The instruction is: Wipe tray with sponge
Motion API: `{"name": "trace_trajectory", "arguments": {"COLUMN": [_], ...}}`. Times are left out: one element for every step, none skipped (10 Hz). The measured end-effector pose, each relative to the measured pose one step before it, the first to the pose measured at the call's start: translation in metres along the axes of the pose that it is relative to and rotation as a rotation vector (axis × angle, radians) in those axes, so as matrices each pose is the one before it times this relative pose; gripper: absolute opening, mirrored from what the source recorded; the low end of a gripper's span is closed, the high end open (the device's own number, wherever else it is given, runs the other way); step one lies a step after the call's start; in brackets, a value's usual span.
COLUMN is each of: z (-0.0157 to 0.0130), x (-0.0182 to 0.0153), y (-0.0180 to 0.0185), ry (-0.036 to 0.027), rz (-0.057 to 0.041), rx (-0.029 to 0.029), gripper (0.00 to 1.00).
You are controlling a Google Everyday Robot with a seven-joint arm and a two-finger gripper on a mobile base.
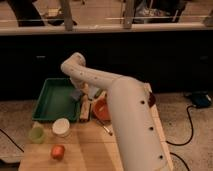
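Observation:
The green tray (54, 102) lies at the back left of the wooden table. The pale blue-grey sponge (76, 95) is held over the tray's right edge. My gripper (80, 90) hangs at the end of the white arm, which bends over the tray's right side. The gripper is closed on the sponge. The arm hides part of the tray's right rim.
A long tan wooden piece (84, 109) lies beside the tray's right rim. An orange bowl (101, 109) stands next to it. A white cup (61, 127), a green cup (36, 134) and a red-orange fruit (58, 151) stand in front of the tray. A dark utensil (106, 129) lies mid-table.

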Motion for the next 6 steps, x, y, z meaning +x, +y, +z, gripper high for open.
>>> {"name": "trace_trajectory", "arguments": {"z": [-0.00065,0.00123,0.00138,0.00282,0.00158,0.00251], "x": [-0.00695,-0.00464,-0.00216,-0.00546,-0.00541,-0.00597], "y": [-0.00882,-0.00743,-0.00493,-0.0075,-0.00797,-0.00618], "ry": [-0.01349,-0.01605,-0.01516,-0.02043,-0.01467,-0.02055], "rz": [-0.0279,-0.03583,-0.02518,-0.03299,-0.02385,-0.02819], "rx": [0.00552,-0.00035,0.00016,-0.00229,0.00475,-0.00004], "gripper": [0.0,0.0,0.0,0.0,0.0,0.0]}}
